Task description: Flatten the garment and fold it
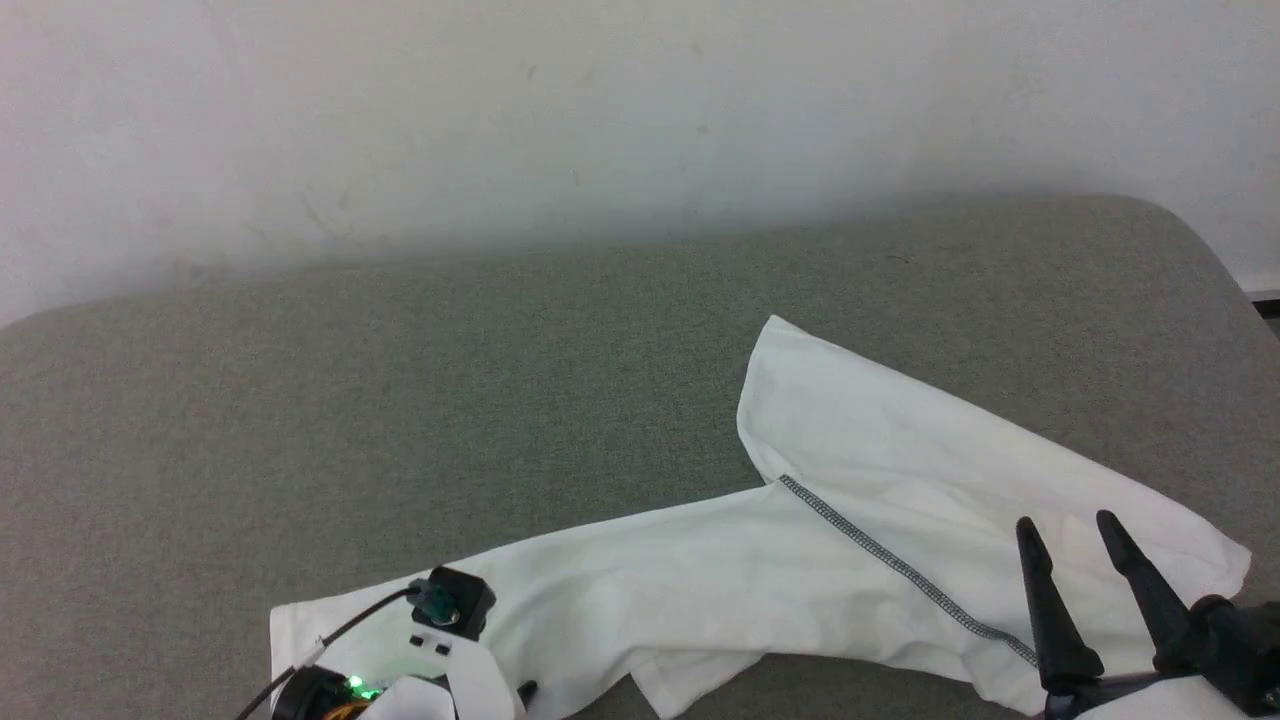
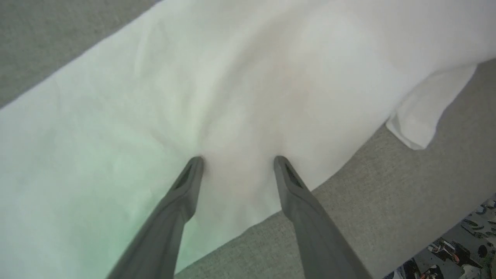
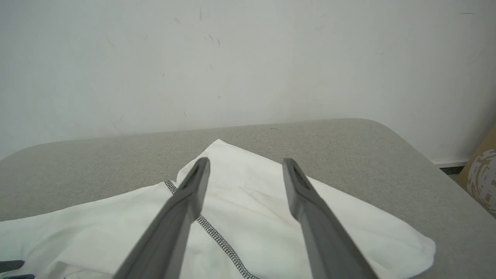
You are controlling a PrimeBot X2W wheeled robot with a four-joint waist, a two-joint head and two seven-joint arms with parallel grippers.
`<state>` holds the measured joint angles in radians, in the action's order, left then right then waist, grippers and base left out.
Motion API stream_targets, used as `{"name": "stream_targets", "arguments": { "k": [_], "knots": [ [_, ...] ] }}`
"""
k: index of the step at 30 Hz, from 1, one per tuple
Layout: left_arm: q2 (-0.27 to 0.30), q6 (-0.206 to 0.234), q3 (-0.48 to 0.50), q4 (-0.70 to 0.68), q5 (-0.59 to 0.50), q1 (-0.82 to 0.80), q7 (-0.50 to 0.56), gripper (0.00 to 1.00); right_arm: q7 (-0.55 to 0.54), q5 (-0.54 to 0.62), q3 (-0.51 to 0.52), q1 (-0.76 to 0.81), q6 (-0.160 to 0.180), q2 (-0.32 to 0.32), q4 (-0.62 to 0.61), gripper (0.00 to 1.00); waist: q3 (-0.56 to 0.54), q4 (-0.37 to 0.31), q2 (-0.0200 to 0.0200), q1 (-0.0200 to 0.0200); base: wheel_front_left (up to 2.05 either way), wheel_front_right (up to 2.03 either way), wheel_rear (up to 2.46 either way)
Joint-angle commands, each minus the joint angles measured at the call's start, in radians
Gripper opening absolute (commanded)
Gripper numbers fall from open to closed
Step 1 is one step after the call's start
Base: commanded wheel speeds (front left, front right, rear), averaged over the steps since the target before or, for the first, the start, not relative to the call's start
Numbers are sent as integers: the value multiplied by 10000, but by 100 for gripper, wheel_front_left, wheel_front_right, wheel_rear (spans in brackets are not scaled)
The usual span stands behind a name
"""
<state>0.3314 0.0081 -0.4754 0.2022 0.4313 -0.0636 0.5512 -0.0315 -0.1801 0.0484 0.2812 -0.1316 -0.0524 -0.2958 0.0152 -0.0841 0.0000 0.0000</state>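
As it lies now, your large white thin-fabric shirt [image 1: 720, 560] is across most of the width of the grey cloth-covered table [image 1: 300, 400], close to the near edge and not flat. One long strip runs toward the lower left of the head view, and a pointed corner aims at the wall. A grey-and-white stitched seam [image 1: 900, 566] cuts diagonally across the right part. A small flap [image 1: 690, 690] is doubled at the near edge, just right of your left arm.

Left gripper [image 2: 237, 161]: dark fingers spread wide, both tips down on the cloth near its near edge, fabric dimpled around them, nothing pinched. The green wrist LED [image 1: 355, 685] tints the cloth beside it.

Right gripper [image 1: 1065, 522]: also spread wide, grasping nothing, over the shirt's right end, fingers pointing at the wall. The seam passes under one finger. It doesn't touch the fabric.

The two grippers are well apart, one at each end of the shirt. Behind the table you have a plain white scuffed wall [image 1: 600, 120]. A brown patterned box-like thing [image 3: 482, 174] sits off the table's right corner, and patterned floor [image 2: 465, 248] shows past the near edge.
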Motion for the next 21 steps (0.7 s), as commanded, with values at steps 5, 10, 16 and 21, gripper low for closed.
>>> {"name": "stream_targets", "arguments": {
  "k": [5,10,16,21],
  "knots": [
    [45,-324,-456,435,95,-68,852,0,69,-97,-78,-318,9,21,7,100,203,-174,0,0,0,0,0],
    [144,-30,286,-157,233,-385,-185,0,74,-258,19,-355,9,21,51,100,193,-72,0,0,0,0,0],
    [858,1147,2208,-1802,148,-611,-1813,0,65,-361,109,-315,9,22,104,100,78,194,0,0,0,0,0],
    [1670,2465,4012,-2822,206,416,-2006,0,9,-400,151,-293,9,22,128,100,92,311,0,0,0,0,0]
  ]
}}
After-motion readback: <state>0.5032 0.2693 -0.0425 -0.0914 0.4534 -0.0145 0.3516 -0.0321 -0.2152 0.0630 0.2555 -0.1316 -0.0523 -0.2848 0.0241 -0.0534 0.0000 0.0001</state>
